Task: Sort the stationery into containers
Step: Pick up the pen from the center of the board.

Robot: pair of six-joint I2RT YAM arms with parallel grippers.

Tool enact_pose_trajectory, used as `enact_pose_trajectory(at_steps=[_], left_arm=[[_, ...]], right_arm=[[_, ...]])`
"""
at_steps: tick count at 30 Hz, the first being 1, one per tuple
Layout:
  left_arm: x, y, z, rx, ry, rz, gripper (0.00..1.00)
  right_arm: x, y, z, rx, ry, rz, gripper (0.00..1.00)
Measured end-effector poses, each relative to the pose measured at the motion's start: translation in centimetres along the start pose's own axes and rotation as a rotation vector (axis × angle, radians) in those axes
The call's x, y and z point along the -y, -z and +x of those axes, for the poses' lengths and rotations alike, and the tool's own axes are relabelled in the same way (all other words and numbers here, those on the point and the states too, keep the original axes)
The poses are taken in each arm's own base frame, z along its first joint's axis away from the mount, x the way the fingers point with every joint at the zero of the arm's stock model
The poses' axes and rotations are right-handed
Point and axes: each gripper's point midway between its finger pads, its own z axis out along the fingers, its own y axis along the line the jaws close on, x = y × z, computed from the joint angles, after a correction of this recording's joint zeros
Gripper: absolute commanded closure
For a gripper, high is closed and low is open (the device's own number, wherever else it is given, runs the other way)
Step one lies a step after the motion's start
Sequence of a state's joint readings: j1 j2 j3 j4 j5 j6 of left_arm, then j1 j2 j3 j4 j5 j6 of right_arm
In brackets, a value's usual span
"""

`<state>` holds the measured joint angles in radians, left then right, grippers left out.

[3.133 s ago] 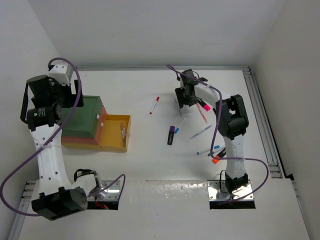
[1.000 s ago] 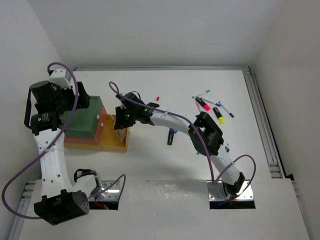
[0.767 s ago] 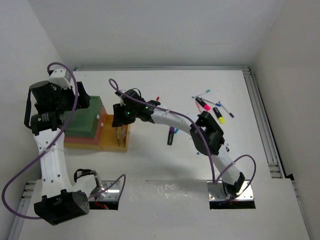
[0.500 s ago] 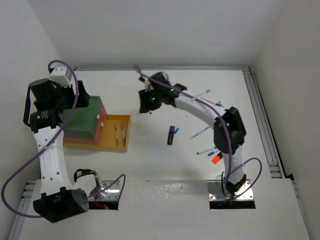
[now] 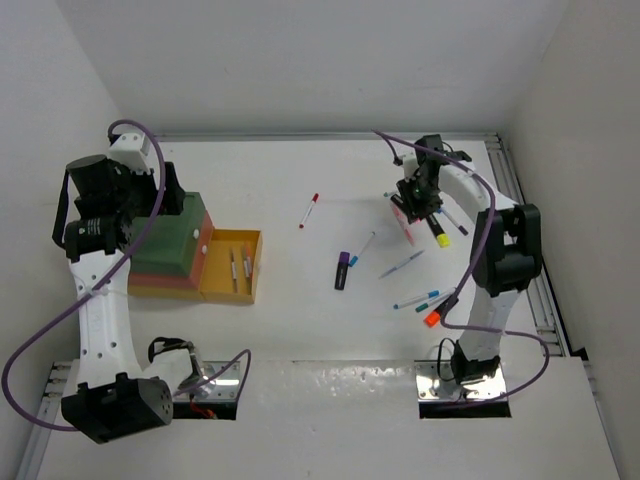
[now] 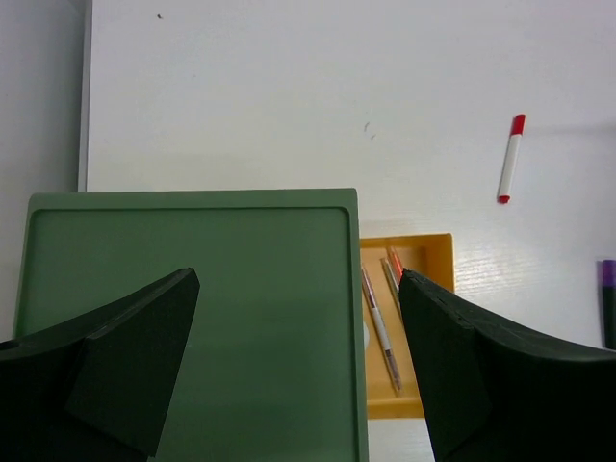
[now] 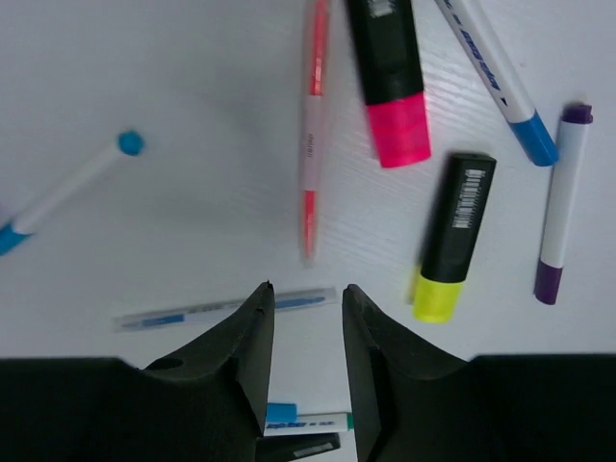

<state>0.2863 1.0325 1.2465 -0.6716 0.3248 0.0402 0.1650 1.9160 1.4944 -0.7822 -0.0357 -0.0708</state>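
My right gripper (image 7: 306, 287) hangs mostly closed and holds nothing, low over a cluster of stationery at the back right (image 5: 412, 203). Ahead of its fingertips lie a thin pink-red pen (image 7: 311, 135), a pink highlighter (image 7: 395, 77), a yellow highlighter (image 7: 450, 241) and a clear blue pen (image 7: 226, 308). My left gripper (image 6: 298, 277) is wide open above the green container (image 6: 192, 318), also holding nothing. Beside it the yellow container (image 5: 222, 288) holds three pens (image 6: 380, 327). A red-orange container (image 5: 165, 283) lies under the green one.
A red-capped pen (image 5: 309, 210) lies mid-table at the back. A purple highlighter (image 5: 342, 270), blue pens (image 5: 402, 264) and an orange highlighter (image 5: 432, 318) are scattered right of centre. A rail (image 5: 525, 230) runs along the table's right edge.
My right arm has let go of a pen in the yellow container and swung back right to the pen cluster. The left arm has barely moved.
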Motion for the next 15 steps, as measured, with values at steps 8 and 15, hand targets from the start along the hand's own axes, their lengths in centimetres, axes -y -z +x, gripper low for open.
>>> enact_pose_trajectory(at_steps=[8, 15], left_arm=[[-0.3, -0.1, 0.1, -0.006, 0.001, -0.016, 0.08], [-0.5, -0.4, 0.3, -0.017, 0.005, -0.02, 0.08]], right_arm=[[2.9, -3.3, 2.8, -0.113, -0.016, 0.014, 0.65], [2.9, -4.0, 1.7, -0.108, 0.001, 0.013, 0.57]])
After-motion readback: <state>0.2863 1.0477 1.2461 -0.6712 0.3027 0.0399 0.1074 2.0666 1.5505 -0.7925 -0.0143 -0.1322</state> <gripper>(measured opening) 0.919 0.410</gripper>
